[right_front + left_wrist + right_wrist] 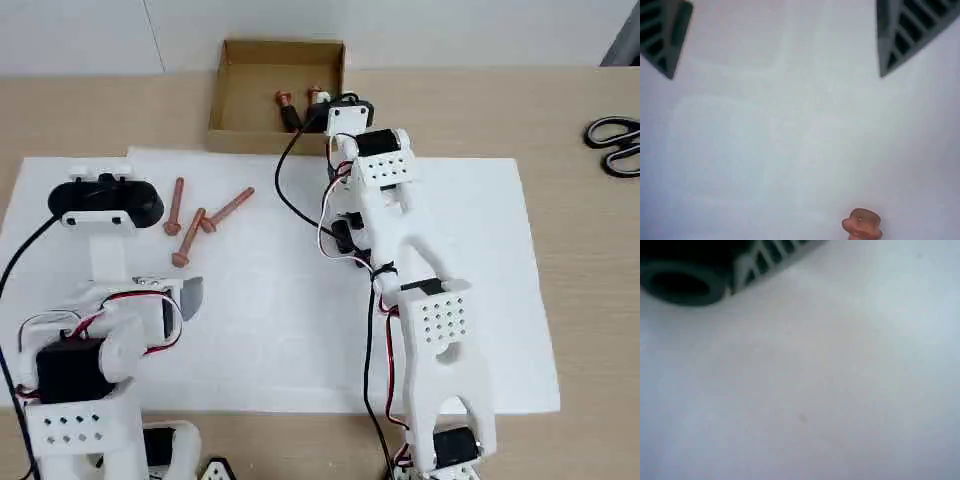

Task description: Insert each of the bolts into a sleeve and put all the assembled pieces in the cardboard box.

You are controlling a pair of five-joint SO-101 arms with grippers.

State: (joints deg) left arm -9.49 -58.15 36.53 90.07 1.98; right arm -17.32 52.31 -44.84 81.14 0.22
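Observation:
Three copper bolts lie loose on the white sheet, left of centre. The cardboard box stands at the back; a bolt in a black sleeve lies inside. My left gripper hangs over the sheet just by the bolts, open, fingers wide apart with nothing between them and one bolt head below. My right gripper is over the white sheet, in front of the box. It is shut on a black sleeve, whose open end faces the camera.
Scissors lie on the wooden table at the far right. A black cable loops over the sheet beside the right arm. The sheet between the two arms is bare.

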